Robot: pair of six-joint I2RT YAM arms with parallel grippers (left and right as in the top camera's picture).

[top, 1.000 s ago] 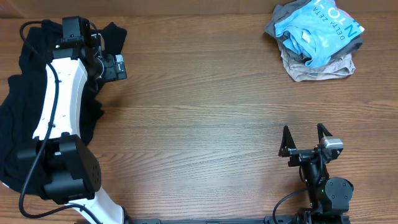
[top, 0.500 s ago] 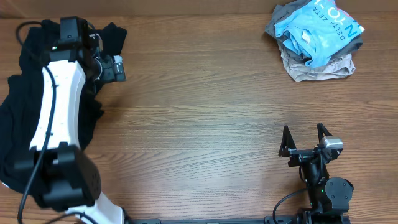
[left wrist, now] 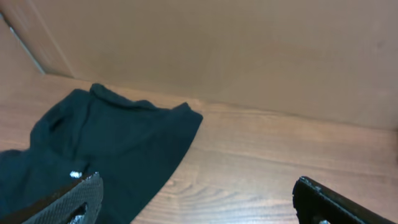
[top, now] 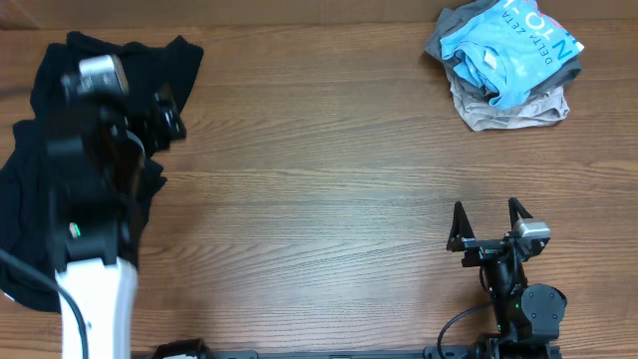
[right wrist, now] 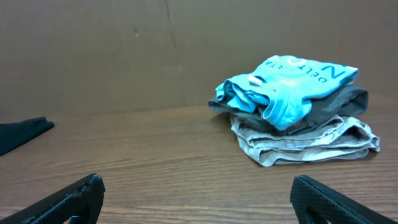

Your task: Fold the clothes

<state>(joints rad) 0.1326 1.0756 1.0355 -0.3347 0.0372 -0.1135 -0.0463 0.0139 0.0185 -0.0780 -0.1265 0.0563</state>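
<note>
On the wood-grain table (top: pixel 319 179) by a brown wall (right wrist: pixel 93 50) lie clothes (top: pixel 503 60).

Sky-blue T-shirt (top: pixel 520 45) with dark lettering, grey and beige pieces (top: pixel 503 112), black shirt (top: pixel 28 189) seemingly plain.

The left arm (top: pixel 92 199) lifts off the black shirt (top: pixel 169 55) and rises toward the overhead camera. Its white link, a second ago stretched along the cloth from the near edge up to the collar, now shows only at the bottom of that view, with blurred dark joints above it. The left gripper (top: pixel 166 113) shifts slightly left. The shirt's far edge, earlier hidden under the wrist, now lies uncovered
</note>
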